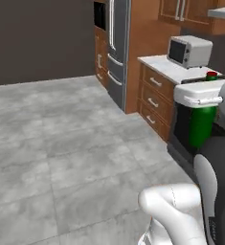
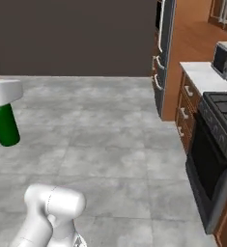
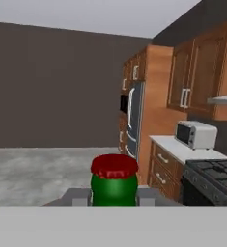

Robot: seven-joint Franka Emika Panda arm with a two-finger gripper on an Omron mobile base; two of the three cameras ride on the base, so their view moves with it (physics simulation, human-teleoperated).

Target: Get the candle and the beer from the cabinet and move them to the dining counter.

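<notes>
- Left base view: the beer [image 1: 202,125] hangs in the air at the right edge, in front of the black oven [image 1: 185,129], well above the grey floor [image 1: 61,143]. The white hand [image 1: 203,101] has closed round its upper part, with only the red cap and the green body below showing. So I judge the bottle is out of the cabinet and on its way. Far right, a microwave [image 1: 189,50] sits on the tabletop [image 1: 164,67] beside the steel fridge [image 1: 118,48].
- Right base view: the same bottle [image 2: 5,124] is at the left edge, upright, with the hand [image 2: 6,94] clamped across its neck; the left frame edge cuts off part of the hand. The stove [image 2: 223,108] and drawer units stand on the right.
- Hand view: the red cap [image 3: 114,166] and green shoulder stand between the two finger tips [image 3: 78,197], which press against it on both sides. Wall cabinets [image 3: 194,75] are at far right, doors shut as far as I can tell.
- Left to do, as I judge: carry the beer to the dining counter, set it down, and deal with the candle. Whether the candle has been moved cannot be told from here.
</notes>
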